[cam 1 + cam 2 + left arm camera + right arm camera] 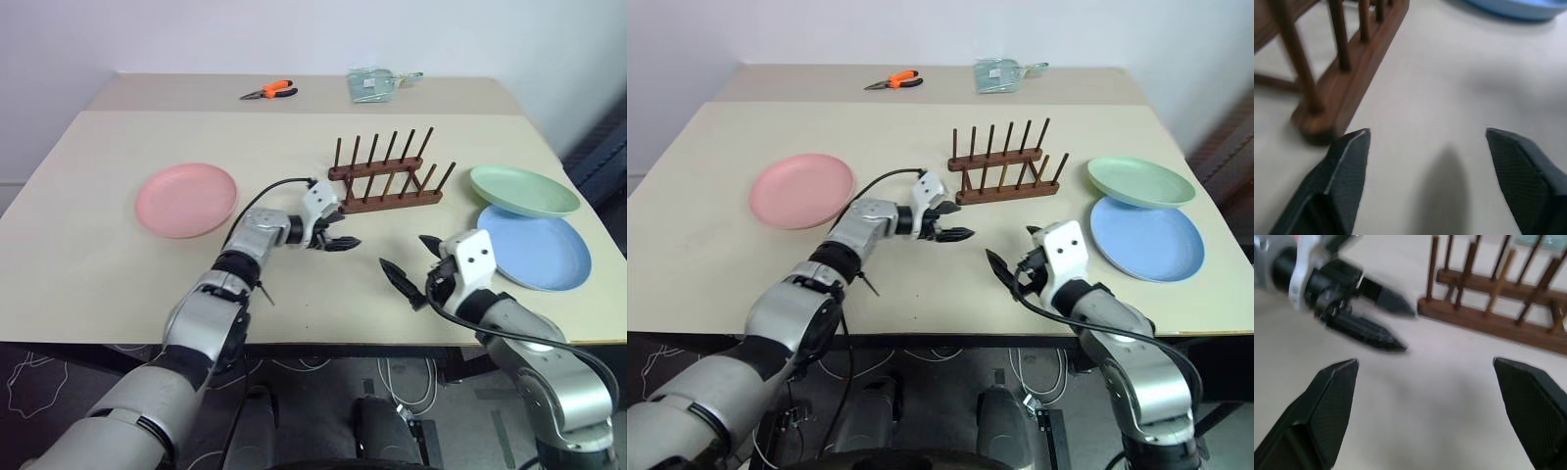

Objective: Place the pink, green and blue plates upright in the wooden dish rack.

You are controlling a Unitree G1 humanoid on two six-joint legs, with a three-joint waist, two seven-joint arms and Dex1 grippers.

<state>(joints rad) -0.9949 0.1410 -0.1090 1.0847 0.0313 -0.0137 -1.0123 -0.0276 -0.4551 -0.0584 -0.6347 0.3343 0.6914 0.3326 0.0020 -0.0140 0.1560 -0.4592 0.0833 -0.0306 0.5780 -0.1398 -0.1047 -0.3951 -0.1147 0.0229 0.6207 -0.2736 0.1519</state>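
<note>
On the table [88, 245] in front of you, the wooden dish rack [386, 176] stands empty near the middle, and no plate is in it yet. The pink plate [186, 200] lies flat well to the left of the rack. The green plate [523, 191] lies to the right of the rack, its near edge overlapping the far rim of the blue plate [534, 247], which lies flat closer to you.

Your left gripper [338, 235] hovers just in front of the rack's left end, its fingers spread apart and holding nothing. Your right gripper [413, 265] hangs over bare table between the rack and the blue plate, fingers wide open and empty as well.

You have to pick a first plate, and the pink one looks the natural choice for the left arm. Bring the fingers in low and level at the plate's near rim, so that one finger slides under the lip and the other comes over the top. A flat matte plate gives little to grab, so close firmly on the rim. Lift, turn the plate on edge, and lower it between two pairs of pegs. Before all this, close the other gripper gently on the rack's front rail, since the rack looks light and a knock could shift it. Leave the overlapped green plate for the right arm, and take it before the blue.
</note>
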